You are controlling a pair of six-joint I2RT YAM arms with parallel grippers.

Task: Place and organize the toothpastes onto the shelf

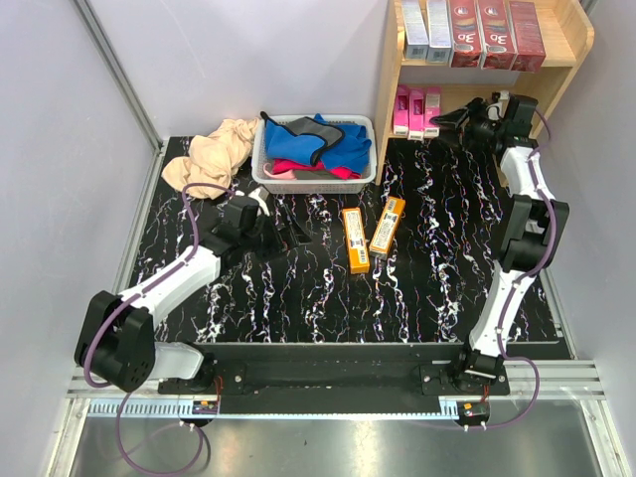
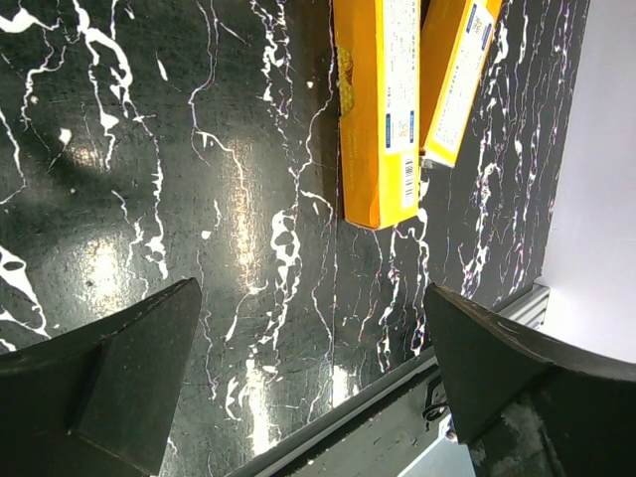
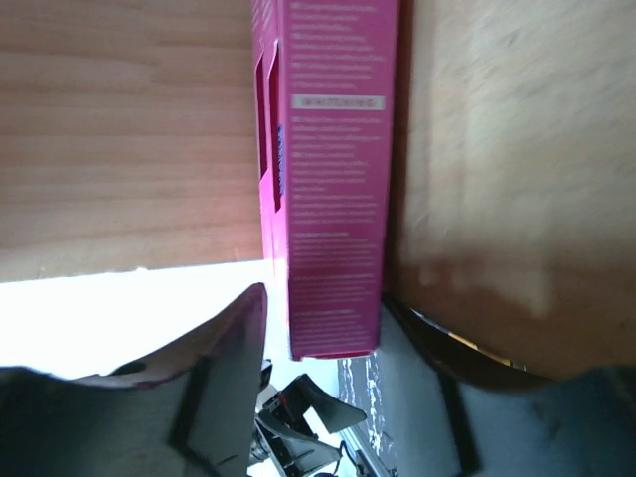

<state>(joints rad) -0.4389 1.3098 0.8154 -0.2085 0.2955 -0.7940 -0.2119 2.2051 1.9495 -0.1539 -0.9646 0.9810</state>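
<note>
The wooden shelf (image 1: 574,48) stands at the far right. Its top tier holds two silver-grey toothpastes (image 1: 427,30) and three dark red ones (image 1: 495,33). Three pink toothpastes (image 1: 415,110) stand on the lower tier. My right gripper (image 1: 449,121) reaches in beside them. In the right wrist view the rightmost pink box (image 3: 333,199) stands between my right gripper's (image 3: 323,308) fingers, with a narrow gap on the left side; the jaws are open. Two orange-yellow toothpastes (image 1: 355,239) (image 1: 387,225) lie on the table. My left gripper (image 1: 286,225) hovers open to their left, and both orange boxes (image 2: 378,109) show ahead of it (image 2: 310,298).
A white basket (image 1: 264,165) of blue and pink cloths sits at the back centre, with a beige cloth (image 1: 214,154) to its left. The black marbled table (image 1: 298,288) ends at a metal rail near the arm bases.
</note>
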